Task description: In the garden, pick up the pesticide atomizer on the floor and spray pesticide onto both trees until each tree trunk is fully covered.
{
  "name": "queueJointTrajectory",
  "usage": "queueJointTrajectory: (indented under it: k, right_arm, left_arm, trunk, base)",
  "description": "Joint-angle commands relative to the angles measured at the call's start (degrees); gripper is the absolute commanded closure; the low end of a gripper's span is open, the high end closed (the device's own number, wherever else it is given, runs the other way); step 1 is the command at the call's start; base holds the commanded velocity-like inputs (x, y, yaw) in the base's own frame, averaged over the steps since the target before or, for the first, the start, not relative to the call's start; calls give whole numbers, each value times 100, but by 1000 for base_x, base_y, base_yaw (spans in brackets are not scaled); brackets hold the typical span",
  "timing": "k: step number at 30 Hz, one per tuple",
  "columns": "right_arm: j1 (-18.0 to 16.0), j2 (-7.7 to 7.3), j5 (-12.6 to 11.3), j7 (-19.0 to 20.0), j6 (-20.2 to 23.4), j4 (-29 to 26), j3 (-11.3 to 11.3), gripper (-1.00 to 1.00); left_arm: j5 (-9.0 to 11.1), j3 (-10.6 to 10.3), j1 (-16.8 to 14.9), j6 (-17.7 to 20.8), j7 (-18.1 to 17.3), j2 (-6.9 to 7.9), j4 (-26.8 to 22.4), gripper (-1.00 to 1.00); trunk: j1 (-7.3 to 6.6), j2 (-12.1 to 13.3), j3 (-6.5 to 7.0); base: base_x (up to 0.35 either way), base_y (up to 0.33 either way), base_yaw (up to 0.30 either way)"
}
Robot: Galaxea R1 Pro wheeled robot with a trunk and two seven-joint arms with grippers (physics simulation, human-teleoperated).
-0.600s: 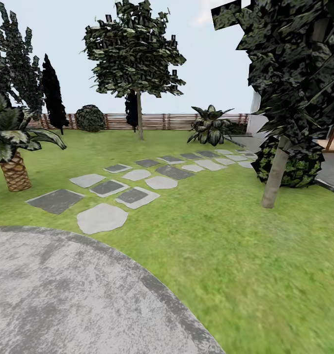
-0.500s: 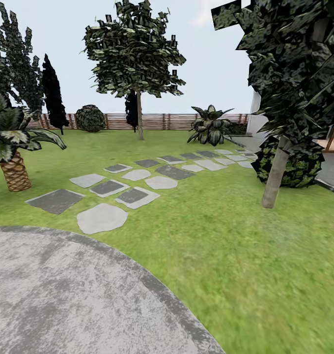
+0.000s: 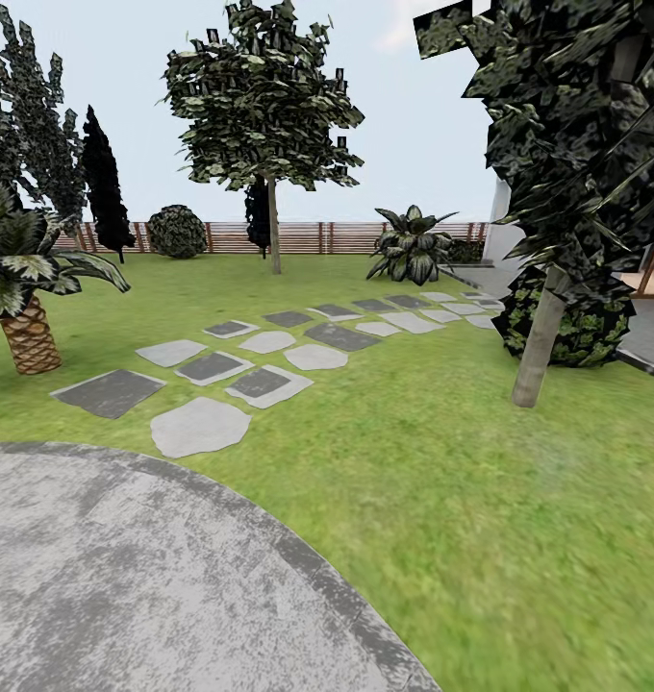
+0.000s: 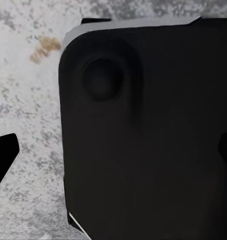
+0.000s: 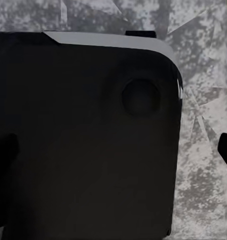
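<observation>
Fingers [image 4: 3, 155] cut off at edges; black body [image 4: 143, 135] hides gap.

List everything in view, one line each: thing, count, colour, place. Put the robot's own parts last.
trees: two, grey-tan trunks, dark green crowns; one far centre by the fence, one near right.
tree trunks: two, bare and pole-like; the near one leans a little.
palm: one, scaly brown trunk; left edge.
cypress-like trees: at least two, blackish; far left.
round bushes: two, dark green; one by the fence, one behind the near trunk.
leafy plant: one, dark green; far right of centre.
fence: one, brown slats; along the back.
stepping stones: many, grey; a path across the lawn.
lawn: green.
round paved area: one, mottled grey; near left.
black robot housing: dark, close to each wrist camera, over grey paving.
</observation>
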Motion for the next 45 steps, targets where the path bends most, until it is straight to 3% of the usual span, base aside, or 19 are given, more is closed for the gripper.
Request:
queueJointTrajectory:
  k: [1, 11, 12, 19, 24, 29, 38, 45]
  right_arm:
    - [-3, -33, -1, 2, -53, 2, -7, -100]
    - [-11, -355, -4, -300, -374, -319, -17, -100]
    - [-12, -443, -4, -938, -2815, -1674, -16, -100]
    - [-20, -490, 36, -925, -2910, -2056, 14, -100]
    - [-21, -493, 87, -915, -2922, -2127, 32, -100]
    - [-21, -485, 285, -914, -2925, -2100, 45, -100]
    - [-21, -472, 303, -914, -2916, -2088, 45, -100]
    - [-21, -455, 303, -914, -2916, -2087, 45, -100]
  left_arm:
    - [0, -1, -7, -47, -3, 1, -34, -100]
    - [-83, -36, -155, -368, -6, 60, -359, -100]
    - [-83, -33, -360, -1015, -6, 60, -1605, -100]
    - [-61, -6, -592, -1110, -3, 60, -1850, -100]
    - [-58, 7, -586, -1351, -4, 81, -1846, -100]
    - [-35, 20, -534, -1417, 13, 83, -1803, -100]
    - [-14, 26, -530, -1423, 21, 92, -1801, -100]
    - [34, 57, -532, -1420, 23, 102, -1801, -100]
  trunk:
    - [0, -3, -5]
    - [0, -3, -5]
    - [0, -3, -5]
    - [0, -3, -5]
    - [0, -3, -5]
    - [0, -3, -5]
    - [0, -3, -5]
    - [153, -283, -131]
  base:
    - [0, 0, 0]
    - [0, 0, 0]
    - [0, 0, 0]
    - [0, 0, 0]
    - [0, 0, 0]
    - [0, 0, 0]
    - [0, 0, 0]
    - [0, 0, 0]
